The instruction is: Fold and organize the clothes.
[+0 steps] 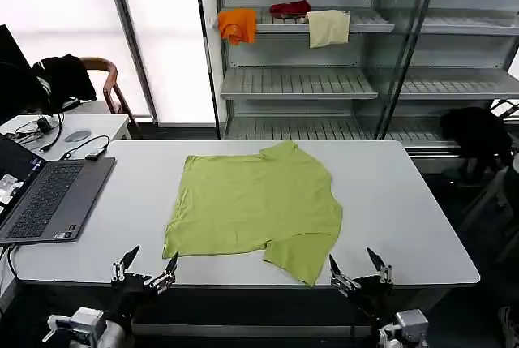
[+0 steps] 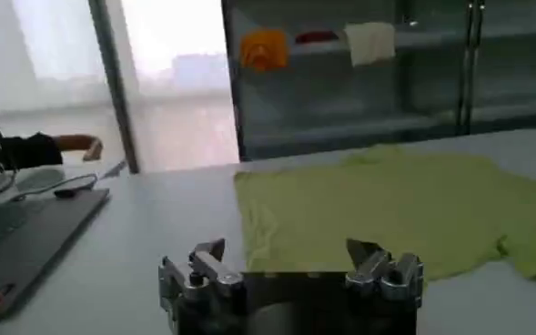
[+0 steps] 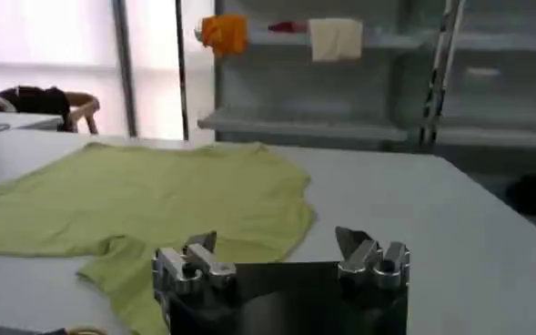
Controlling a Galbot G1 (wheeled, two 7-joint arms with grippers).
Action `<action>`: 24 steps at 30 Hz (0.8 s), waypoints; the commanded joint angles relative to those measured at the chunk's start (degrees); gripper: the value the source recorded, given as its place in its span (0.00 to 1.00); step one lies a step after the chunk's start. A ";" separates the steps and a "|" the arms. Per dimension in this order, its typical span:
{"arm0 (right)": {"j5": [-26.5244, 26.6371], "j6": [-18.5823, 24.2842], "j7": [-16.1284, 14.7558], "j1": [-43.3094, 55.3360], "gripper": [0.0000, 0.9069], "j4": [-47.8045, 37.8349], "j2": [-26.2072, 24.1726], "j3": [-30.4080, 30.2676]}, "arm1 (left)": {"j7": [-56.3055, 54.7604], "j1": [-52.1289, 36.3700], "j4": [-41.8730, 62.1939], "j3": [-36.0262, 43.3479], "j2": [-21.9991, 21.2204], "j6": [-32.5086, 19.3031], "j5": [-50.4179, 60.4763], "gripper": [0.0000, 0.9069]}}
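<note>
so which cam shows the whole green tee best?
Head view: the T-shirt lies flat on the table, whole outline visible from above. Left wrist view shows it at a low angle, cut off at the frame edge. Right wrist view is also low and foreshortened.

- The lime yellow-green T-shirt (image 1: 255, 202) lies spread out flat on the white table (image 1: 405, 202), roughly in the middle of it.
- It is of plain soft fabric, with only shallow wrinkles across the body.
- One short sleeve points toward the far edge of the table; the other reaches the near edge.
- The straight hem lies on the robot's left side.
- It is unfolded, a single open layer.
</note>
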 commanded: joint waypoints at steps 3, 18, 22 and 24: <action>2.98 -10.21 3.28 8.95 1.00 -1.10 1.66 -7.52 | 1.23 -8.37 4.05 1.03 1.18 9.27 -4.95 1.00; 3.14 -10.25 4.59 12.07 1.00 -5.34 3.38 -11.39 | 2.88 -13.22 11.60 2.65 -0.06 9.21 -5.32 1.00; 3.63 -10.26 5.90 12.78 0.96 -6.57 4.01 -12.70 | 2.86 -14.21 12.90 2.95 -0.23 9.21 -5.42 1.00; 3.87 -10.26 6.29 12.98 0.93 -6.74 4.21 -13.23 | 3.00 -14.36 13.10 3.03 -0.23 9.21 -5.47 1.00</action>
